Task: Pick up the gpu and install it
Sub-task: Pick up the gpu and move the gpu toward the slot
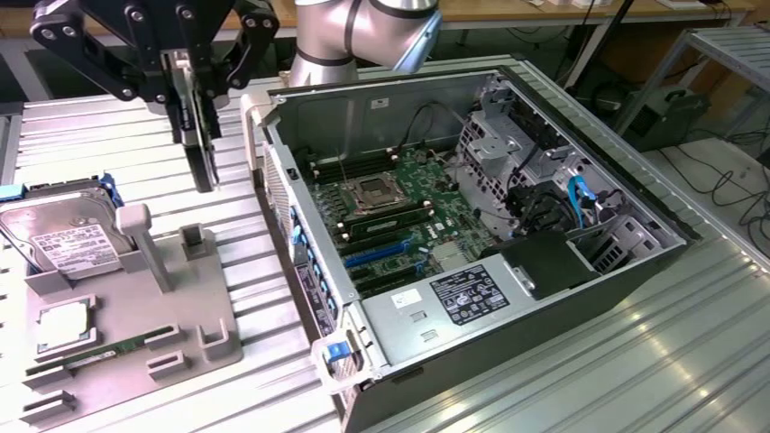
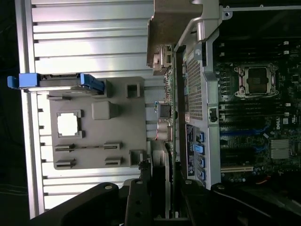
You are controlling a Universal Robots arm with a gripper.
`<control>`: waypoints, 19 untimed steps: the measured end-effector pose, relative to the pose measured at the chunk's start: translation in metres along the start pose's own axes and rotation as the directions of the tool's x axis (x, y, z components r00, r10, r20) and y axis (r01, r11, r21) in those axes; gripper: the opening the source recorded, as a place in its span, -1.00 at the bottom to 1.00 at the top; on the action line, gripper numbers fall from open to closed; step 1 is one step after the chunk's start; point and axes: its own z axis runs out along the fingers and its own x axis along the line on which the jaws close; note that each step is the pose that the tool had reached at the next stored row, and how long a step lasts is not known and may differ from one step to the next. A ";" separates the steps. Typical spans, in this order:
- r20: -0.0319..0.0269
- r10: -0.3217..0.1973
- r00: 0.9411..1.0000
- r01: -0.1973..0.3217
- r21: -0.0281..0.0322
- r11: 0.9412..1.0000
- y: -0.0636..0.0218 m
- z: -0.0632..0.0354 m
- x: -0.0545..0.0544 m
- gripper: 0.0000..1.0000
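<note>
The fingers (image 1: 157,86) clamp the gpu (image 1: 200,153), hanging edge-on beside the open case (image 1: 279,180); any tilt risks its bracket striking the case wall or missing the slot.

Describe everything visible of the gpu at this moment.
The gpu is a thin, flat black card, seen nearly edge-on. It hangs upright in the air, its upper end clamped in the gripper, above the ribbed metal table, between the grey fixture and the open computer case, touching neither as far as shows.

Black gpu (image 1: 200,153); grey tray (image 1: 198,302); green motherboard (image 1: 419,191); silver, white-labelled drive (image 1: 63,236)
</note>
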 end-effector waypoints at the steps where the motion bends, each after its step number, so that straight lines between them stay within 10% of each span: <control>1: 0.000 0.000 1.000 0.000 0.000 1.000 0.0000 0.0001 -0.001 -0.44; 19: 0.000 0.000 1.000 0.000 0.000 1.000 0.0012 0.0007 -0.028 -0.44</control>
